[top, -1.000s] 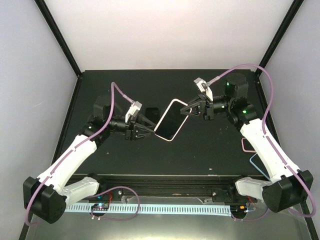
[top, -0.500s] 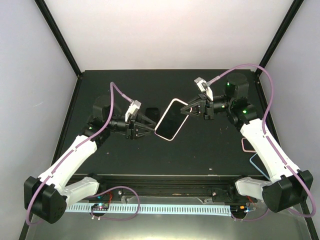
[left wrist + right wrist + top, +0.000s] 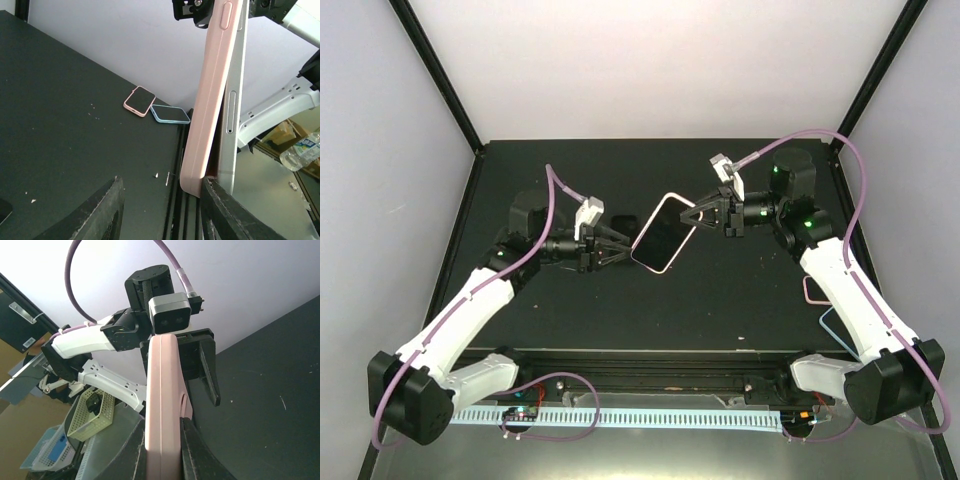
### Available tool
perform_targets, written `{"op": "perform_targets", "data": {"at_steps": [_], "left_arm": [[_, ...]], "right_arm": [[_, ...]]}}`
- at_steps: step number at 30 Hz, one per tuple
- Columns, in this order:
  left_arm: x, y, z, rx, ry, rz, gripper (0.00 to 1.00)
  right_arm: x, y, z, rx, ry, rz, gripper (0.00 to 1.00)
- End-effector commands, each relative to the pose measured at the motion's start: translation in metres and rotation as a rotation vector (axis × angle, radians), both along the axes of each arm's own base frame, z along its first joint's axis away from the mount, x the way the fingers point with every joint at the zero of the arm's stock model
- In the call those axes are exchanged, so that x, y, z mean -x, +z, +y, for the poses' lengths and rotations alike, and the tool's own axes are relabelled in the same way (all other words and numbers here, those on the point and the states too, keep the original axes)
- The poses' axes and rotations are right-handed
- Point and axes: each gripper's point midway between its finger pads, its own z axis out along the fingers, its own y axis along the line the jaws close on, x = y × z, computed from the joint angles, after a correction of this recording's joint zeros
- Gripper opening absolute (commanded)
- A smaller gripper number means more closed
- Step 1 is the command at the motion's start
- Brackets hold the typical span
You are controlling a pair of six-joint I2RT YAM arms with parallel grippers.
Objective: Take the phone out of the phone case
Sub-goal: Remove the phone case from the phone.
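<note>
A phone point(image 3: 662, 238) with a dark screen hangs above the middle of the table inside a pink phone case point(image 3: 207, 100). My right gripper point(image 3: 698, 215) is shut on the case's far right end, and the right wrist view shows the case point(image 3: 162, 390) pinched between both fingers. The left wrist view shows the phone's silver edge point(image 3: 231, 100) leaning out of the case on the right. My left gripper point(image 3: 161, 182) is open at the phone's lower left corner. Its right finger point(image 3: 220, 210) touches the gap between case and phone, and its left finger point(image 3: 100, 215) is well apart.
Two more cased phones lie at the table's right edge, one pink point(image 3: 140, 100) and one light blue point(image 3: 170, 114). A water bottle point(image 3: 302, 150) and a pale mesh basket point(image 3: 92, 412) sit beyond the table.
My left gripper has moved right and up against the phone's lower corner, and its jaws have narrowed a little. The phone and right gripper have shifted slightly up.
</note>
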Motion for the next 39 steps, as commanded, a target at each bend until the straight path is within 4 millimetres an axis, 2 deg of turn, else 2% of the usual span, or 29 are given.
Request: {"op": "perform_targets", "data": {"at_steps": [1,7,14,21,31,39], "left_arm": [[-0.032,-0.014,0.006,-0.073,0.136,0.004,0.43],[-0.016,0.011,-0.007,0.003,0.027,-0.022,0.45],[-0.011,0.024,-0.012,0.033,-0.023,-0.038,0.45],[0.003,0.04,-0.021,0.073,-0.116,-0.053,0.45],[0.007,0.051,-0.034,0.058,-0.153,-0.074,0.44],[0.015,0.044,-0.046,0.026,-0.183,-0.07,0.39]], "right_arm": [[0.052,0.025,0.0,-0.062,0.235,-0.03,0.01],[0.053,0.013,0.009,-0.053,0.258,-0.009,0.01],[0.059,0.005,0.017,-0.047,0.296,-0.003,0.01],[0.063,-0.005,0.024,-0.036,0.312,0.005,0.01],[0.066,-0.018,0.037,-0.012,0.328,-0.001,0.01],[0.067,-0.022,0.051,0.007,0.348,-0.006,0.01]]}}
